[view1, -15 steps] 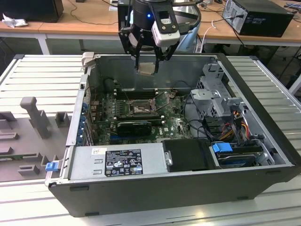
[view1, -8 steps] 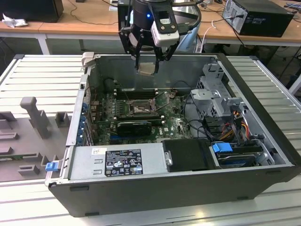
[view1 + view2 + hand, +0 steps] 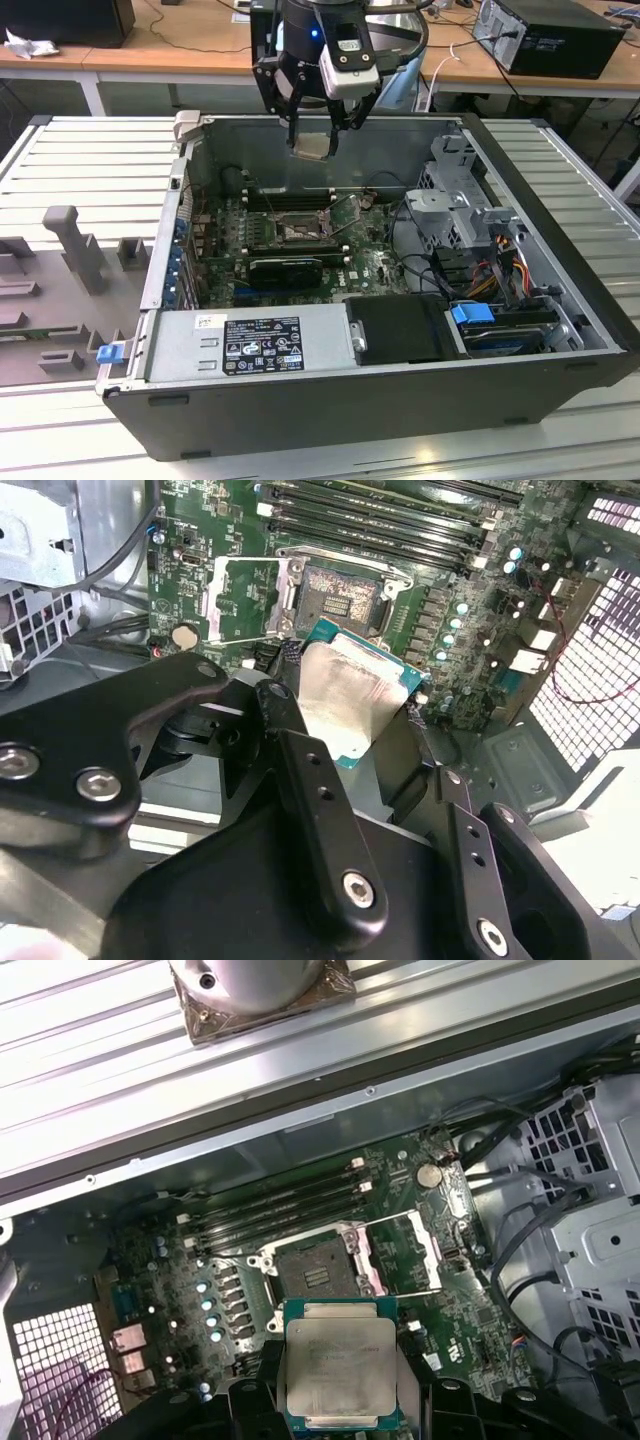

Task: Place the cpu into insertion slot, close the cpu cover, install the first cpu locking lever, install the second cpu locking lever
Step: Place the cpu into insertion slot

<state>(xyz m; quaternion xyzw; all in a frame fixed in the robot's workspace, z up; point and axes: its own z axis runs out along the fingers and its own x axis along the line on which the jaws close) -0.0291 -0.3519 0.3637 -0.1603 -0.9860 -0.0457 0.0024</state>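
Hand point(image 3: 314, 138) gripped the cpu point(image 3: 338, 1372) in the air above the slot point(image 3: 315, 1272); nothing was seated yet; the cover point(image 3: 216, 598) seemingly lay flipped open beside it; closing and locking were not yet done.

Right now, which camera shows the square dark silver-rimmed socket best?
First wrist view: the square dark silver-rimmed socket sits unblocked. Second wrist view shows it slanted; exterior view has it deep in the case.

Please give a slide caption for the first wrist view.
Gripper holds the pale square cpu; the dark insertion slot lies open beyond.
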